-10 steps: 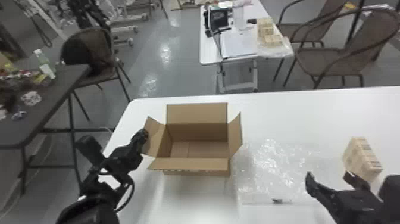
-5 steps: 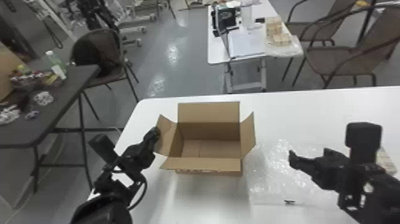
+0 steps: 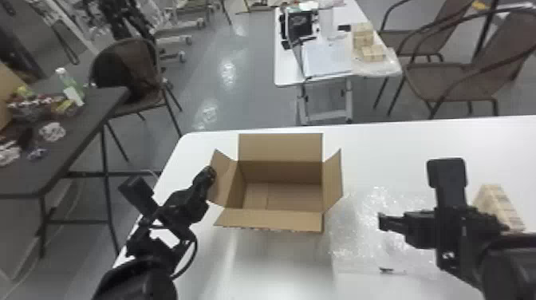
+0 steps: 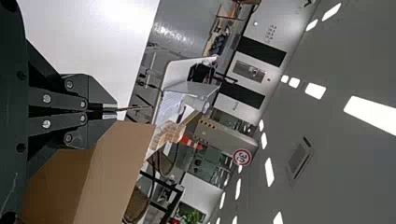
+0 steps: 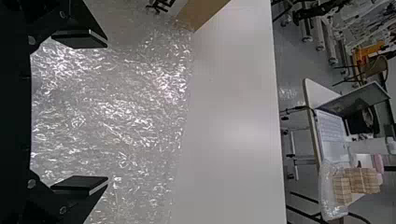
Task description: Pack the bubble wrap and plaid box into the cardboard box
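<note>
The open cardboard box (image 3: 279,219) stands on the white table in the head view. At its left side flap is my left gripper (image 3: 209,172); in the left wrist view the left gripper (image 4: 110,111) is shut on a thin cardboard edge of that flap. Right of the box the clear bubble wrap (image 3: 359,235) lies flat. My right gripper (image 3: 381,222) is over it in the head view. Open and holding nothing, the right gripper (image 5: 107,112) faces the bubble wrap (image 5: 135,121) in the right wrist view. The plaid box (image 3: 498,199) is partly hidden behind the right arm.
A small dark item (image 3: 386,270) lies near the wrap's front edge. The dark side table (image 3: 79,131) with loose items is to the left. Beyond the white table (image 3: 399,147) are a second table (image 3: 287,75) and several chairs.
My right gripper has moved left over the bubble wrap, towards the box, and its arm now covers part of the plaid box. The head view has shifted; the left gripper stays at the flap.
</note>
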You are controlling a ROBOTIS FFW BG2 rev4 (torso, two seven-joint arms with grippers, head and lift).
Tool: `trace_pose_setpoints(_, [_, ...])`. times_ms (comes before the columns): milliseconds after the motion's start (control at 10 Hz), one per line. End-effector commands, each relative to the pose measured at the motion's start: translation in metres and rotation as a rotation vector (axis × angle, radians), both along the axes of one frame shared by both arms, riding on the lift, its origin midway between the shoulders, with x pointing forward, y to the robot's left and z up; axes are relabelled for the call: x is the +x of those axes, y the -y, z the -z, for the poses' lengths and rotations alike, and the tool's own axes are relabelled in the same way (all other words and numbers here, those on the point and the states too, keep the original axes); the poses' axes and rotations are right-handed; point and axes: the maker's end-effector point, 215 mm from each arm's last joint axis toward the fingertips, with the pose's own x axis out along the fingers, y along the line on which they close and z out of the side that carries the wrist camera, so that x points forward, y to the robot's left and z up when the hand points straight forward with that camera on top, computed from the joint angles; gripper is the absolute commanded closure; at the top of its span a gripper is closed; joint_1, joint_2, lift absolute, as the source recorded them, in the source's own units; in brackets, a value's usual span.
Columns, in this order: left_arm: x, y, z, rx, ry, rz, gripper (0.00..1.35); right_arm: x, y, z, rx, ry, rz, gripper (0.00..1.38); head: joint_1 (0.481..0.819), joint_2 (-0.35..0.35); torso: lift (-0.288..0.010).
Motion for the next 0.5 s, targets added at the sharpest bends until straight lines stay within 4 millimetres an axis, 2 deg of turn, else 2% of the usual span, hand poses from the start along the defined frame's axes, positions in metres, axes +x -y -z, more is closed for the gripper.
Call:
trace_pose_setpoints(0, [0.001, 0.002, -0.003, 0.001, 0.005, 0.004, 1.21, -0.002, -0.004, 0.027, 0.011, -0.079, -0.006, 0.25, 0.695, 0.26, -0.089])
trace_pose_setpoints(200, [0.004, 0.002, -0.005, 0.005, 0.008, 0.006, 1.21, -0.003, -0.013, 0.042, 0.052, -0.119, -0.011, 0.25, 0.695, 0.265, -0.089])
trace_pose_setpoints(400, [0.003, 0.002, -0.003, 0.004, 0.002, 0.011, 1.21, -0.004, -0.015, 0.046, 0.065, -0.132, -0.012, 0.35, 0.695, 0.269, -0.089])
